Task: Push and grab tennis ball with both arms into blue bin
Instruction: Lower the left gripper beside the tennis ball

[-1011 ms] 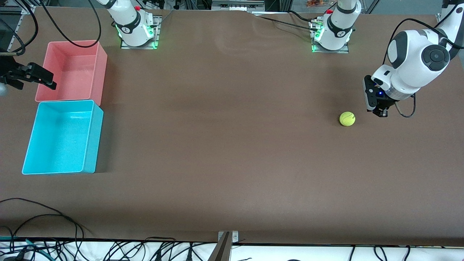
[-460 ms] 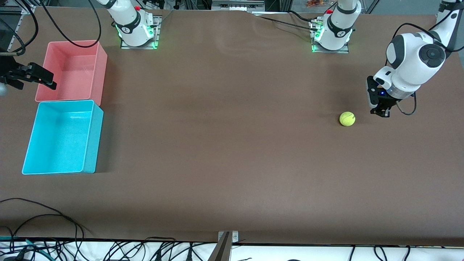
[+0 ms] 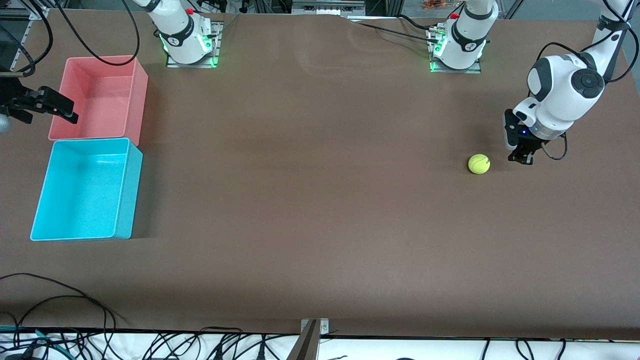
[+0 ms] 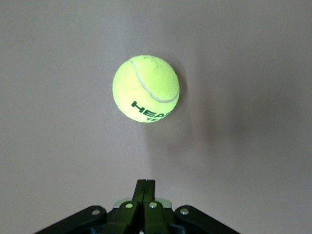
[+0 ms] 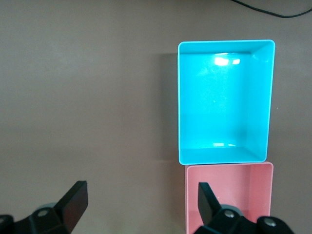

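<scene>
Right gripper (image 3: pixel 47 107): at the right arm's end of the surface, high above the pink bin's walls; jaws spread wide, holding nothing; this arm waits, unchanged from a second ago.
Pink bin (image 3: pixel 102 97): sits touching the blue bin, farther from the front camera than it.
Blue bin (image 3: pixel 85 190): at the right arm's end of the surface, open side up, its long axis running from the front camera toward the robots' bases; nothing in it; same place as before.
Surface (image 3: pixel 310 200): brown, carrying both bins and the ball.
Tennis ball (image 3: pixel 479 164): rests on the surface toward the left arm's end, well apart from the blue bin; round, so no long axis; it has not moved over the last second.
Writing on ball (image 4: pixel 146 108): dark letters "HEA" readable in the left wrist view, with a smaller line below cut off; the pale seam curves above them.
Left gripper (image 3: pixel 520 159): low, just beside the ball on the side toward the left arm's end, not touching it — jaws pressed together, pointing nearly straight down.
Change: the left arm's wrist has drawn in and lowered since a second ago — the gripper tip now sits slightly closer to the ball.
</scene>
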### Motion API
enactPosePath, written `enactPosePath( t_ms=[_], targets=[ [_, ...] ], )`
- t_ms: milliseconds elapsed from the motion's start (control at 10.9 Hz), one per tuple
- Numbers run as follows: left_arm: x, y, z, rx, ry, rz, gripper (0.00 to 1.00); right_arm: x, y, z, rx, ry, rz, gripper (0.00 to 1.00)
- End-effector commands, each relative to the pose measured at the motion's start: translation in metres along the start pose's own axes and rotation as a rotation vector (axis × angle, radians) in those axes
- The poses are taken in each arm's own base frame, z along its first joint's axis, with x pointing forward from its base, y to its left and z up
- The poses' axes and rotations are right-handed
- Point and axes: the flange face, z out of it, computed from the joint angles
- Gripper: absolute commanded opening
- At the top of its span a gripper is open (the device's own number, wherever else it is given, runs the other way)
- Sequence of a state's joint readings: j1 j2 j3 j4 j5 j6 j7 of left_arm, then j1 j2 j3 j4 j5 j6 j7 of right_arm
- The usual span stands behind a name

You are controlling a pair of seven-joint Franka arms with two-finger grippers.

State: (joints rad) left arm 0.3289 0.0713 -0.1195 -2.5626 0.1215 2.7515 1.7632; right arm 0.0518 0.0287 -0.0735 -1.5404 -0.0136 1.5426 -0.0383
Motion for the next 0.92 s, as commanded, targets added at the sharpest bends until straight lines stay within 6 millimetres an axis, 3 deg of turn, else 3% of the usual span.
enactPosePath(
  t_ms=[0, 276, 827],
  targets=[
    [-0.013, 0.004, 0.024, 0.016, 0.003, 0.008, 0.0, 0.001, -0.001, -0.007, -0.01, 0.002, 0.008, 1.0],
    [-0.011, 0.01, 0.055, -0.02, 0.032, -0.036, 0.0, 0.001, -0.001, -0.007, -0.01, 0.002, 0.008, 1.0],
    [-0.014, 0.012, 0.059, -0.014, 0.031, -0.066, 0.0, 0.001, 0.0, -0.007, -0.01, 0.002, 0.01, 1.0]
  ],
)
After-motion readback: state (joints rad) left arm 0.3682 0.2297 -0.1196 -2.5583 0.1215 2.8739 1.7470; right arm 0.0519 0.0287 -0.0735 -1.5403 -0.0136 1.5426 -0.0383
